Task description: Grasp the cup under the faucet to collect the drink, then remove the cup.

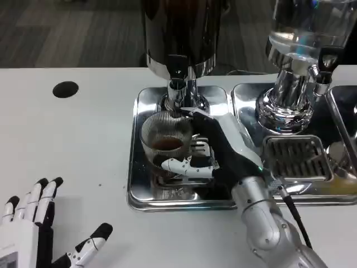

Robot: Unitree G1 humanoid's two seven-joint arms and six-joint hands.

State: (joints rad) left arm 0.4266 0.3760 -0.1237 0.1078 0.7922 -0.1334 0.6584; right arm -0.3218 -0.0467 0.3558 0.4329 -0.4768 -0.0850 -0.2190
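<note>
Nearest the camera, at the lower left of the head view, the left hand point(39, 231) lies low over the white table point(72, 145) with its white-and-black fingers spread apart and nothing in them. On the other side the silver right forearm point(268, 220) reaches up from the lower edge toward the middle of the picture, and the right hand point(203, 148) is wrapped around the clear ribbed glass cup point(164, 139): its thumb lies across the near side of the cup low down, while the other fingers curl round the cup's right side, so the cup is gripped. The cup stands upright on the shiny square metal drip tray point(139, 190), directly under the chrome faucet point(177, 92) of the dark, glossy drink dispenser point(178, 28), and a brown drink shows in its lower part. To the right stands a second dispenser with a clear container point(309, 25) on a chrome base point(284, 103), over its own metal tray, in which a slotted grate point(293, 156) is set. A thin black cable point(295, 218) runs along the right forearm. Far to the left, a round black hole point(65, 89) marks the table, well apart from both trays.
</note>
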